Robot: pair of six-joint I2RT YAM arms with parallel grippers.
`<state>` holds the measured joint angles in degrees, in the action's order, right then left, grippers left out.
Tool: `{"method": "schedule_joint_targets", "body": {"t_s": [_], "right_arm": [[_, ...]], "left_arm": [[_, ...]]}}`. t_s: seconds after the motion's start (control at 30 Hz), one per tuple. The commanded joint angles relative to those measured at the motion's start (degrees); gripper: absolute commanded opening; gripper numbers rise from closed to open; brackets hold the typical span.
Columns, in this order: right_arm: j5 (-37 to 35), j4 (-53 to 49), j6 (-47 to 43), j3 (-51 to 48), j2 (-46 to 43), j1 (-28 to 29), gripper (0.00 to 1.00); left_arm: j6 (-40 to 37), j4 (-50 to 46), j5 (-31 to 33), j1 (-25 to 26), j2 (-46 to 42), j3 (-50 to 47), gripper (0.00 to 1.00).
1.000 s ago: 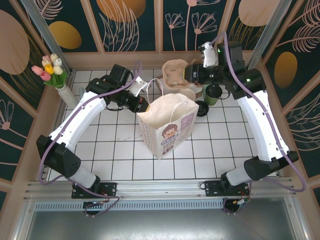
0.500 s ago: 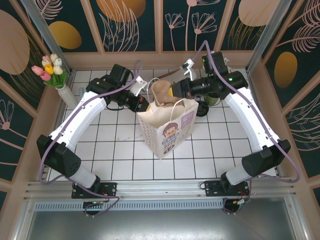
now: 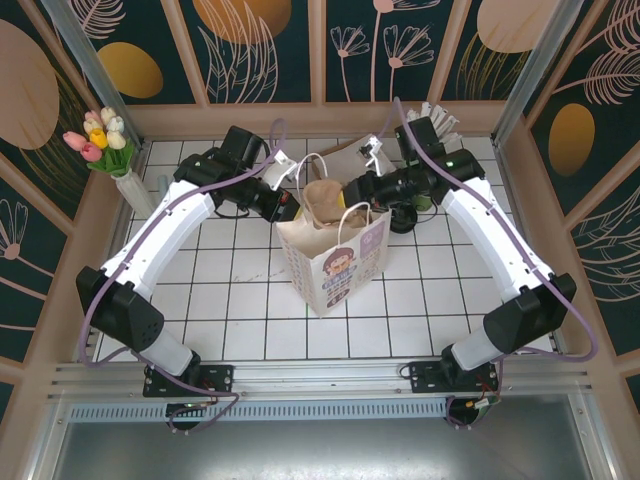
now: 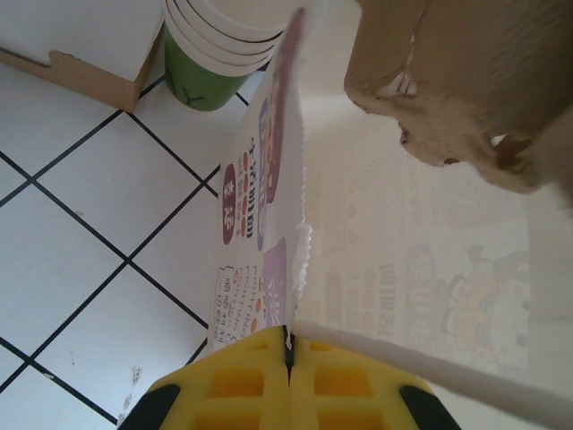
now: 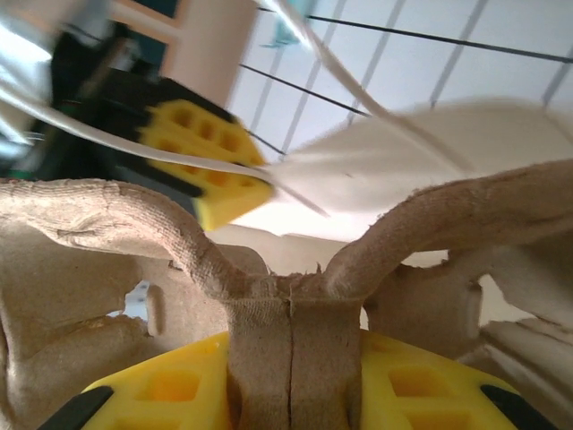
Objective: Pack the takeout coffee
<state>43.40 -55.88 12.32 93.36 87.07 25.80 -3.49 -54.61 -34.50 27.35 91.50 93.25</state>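
Plainly, we held a brown moulded-pulp cup carrier [image 3: 322, 199] clamped in our right gripper [image 3: 352, 188] above the open white printed paper bag [image 3: 332, 262], whose rim our left gripper [image 4: 288, 360] pinched, while the small dark green black-lidded paper cup [image 3: 423, 200] stood just right of the bag, nearest our right arm [image 3: 500, 240].

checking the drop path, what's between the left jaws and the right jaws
the brown pulp cup carrier, at the open mouth of the paper bag; the top and left wrist views show it

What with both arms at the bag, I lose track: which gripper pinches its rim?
The left gripper, shut on the rim of the paper bag. The right gripper instead clamps the brown cup carrier.
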Motion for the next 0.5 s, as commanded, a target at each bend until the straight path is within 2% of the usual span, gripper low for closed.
{"method": "schedule_joint_targets", "body": {"t_s": [0.0, 0.17, 0.47], "right_arm": [[-9.0, -4.1, 0.6, -0.6, 0.9, 1.8, 0.31], [-13.2, -4.5, 1.4, 0.0, 1.8, 4.5, 0.31], [-26.5, -9.6, 3.8, 2.5, 3.7, 9.3, 0.31]], "left_arm": [[-1.6, 0.6, -1.2, 0.2, 1.1, 2.2, 0.03], [-0.6, 1.3, -1.3, 0.2, 1.9, 4.0, 0.06], [0.4, -0.4, -2.1, 0.2, 5.6, 9.1, 0.08]]}}
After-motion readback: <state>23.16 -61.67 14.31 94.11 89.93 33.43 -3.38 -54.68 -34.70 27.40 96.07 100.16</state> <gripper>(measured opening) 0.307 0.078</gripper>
